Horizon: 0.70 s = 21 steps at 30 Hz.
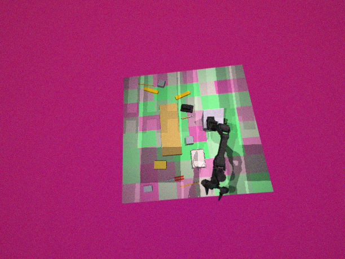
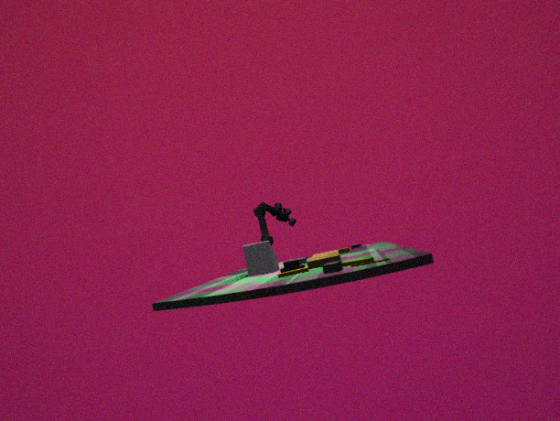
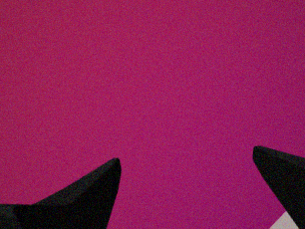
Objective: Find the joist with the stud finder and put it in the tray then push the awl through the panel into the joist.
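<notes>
My gripper (image 1: 209, 123) (image 2: 292, 221) (image 3: 185, 158) is open and empty, raised high above the table over its near edge. The wrist view shows only the two fingertips against the magenta background. The long tan floor panel (image 1: 170, 128) (image 2: 326, 257) lies flat in the middle of the table, left of the gripper. A small awl (image 1: 186, 116) with an orange handle lies just right of the panel. A black boxy object (image 1: 186, 107) (image 2: 294, 264), perhaps the stud finder, lies beyond the awl. A white shallow tray (image 1: 198, 158) lies near the arm's base.
Two yellow bars (image 1: 151, 90) (image 1: 182, 95), a yellow block (image 1: 160, 164), several small grey cubes (image 1: 189, 139), a red-handled tool (image 1: 173, 178) and thin orange sticks (image 1: 189, 184) are scattered on the checkered table (image 1: 253, 157). The arm's base (image 1: 215, 183) stands by the pale block.
</notes>
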Each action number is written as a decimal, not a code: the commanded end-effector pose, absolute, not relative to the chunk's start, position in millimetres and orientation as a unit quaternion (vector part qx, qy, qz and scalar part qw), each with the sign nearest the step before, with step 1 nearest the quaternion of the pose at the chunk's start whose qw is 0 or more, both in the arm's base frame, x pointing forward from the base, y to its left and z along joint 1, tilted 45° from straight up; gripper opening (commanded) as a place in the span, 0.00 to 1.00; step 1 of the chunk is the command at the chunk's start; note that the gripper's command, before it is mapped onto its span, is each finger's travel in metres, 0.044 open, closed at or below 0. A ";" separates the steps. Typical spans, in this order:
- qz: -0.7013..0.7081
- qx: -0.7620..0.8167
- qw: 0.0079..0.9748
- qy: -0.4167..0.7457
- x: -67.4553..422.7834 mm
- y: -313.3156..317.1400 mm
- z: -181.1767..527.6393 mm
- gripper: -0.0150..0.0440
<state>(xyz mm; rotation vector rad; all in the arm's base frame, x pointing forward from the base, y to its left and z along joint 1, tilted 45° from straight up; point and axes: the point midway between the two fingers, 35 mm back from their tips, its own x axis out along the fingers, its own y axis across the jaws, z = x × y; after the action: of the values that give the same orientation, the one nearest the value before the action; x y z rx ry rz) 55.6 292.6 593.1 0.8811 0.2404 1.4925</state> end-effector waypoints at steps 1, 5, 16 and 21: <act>0.621 0.332 0.699 0.125 95.4 330.7 548.8 1.00; 0.582 0.282 0.750 0.137 142.3 351.2 508.0 1.00; 0.473 0.232 0.829 0.185 250.9 355.7 418.3 1.00; 0.428 0.186 0.858 0.214 300.5 342.4 368.9 1.00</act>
<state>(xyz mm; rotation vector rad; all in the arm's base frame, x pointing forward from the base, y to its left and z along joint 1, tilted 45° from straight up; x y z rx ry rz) 269.0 347.0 411.3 0.4530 0.3815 0.9690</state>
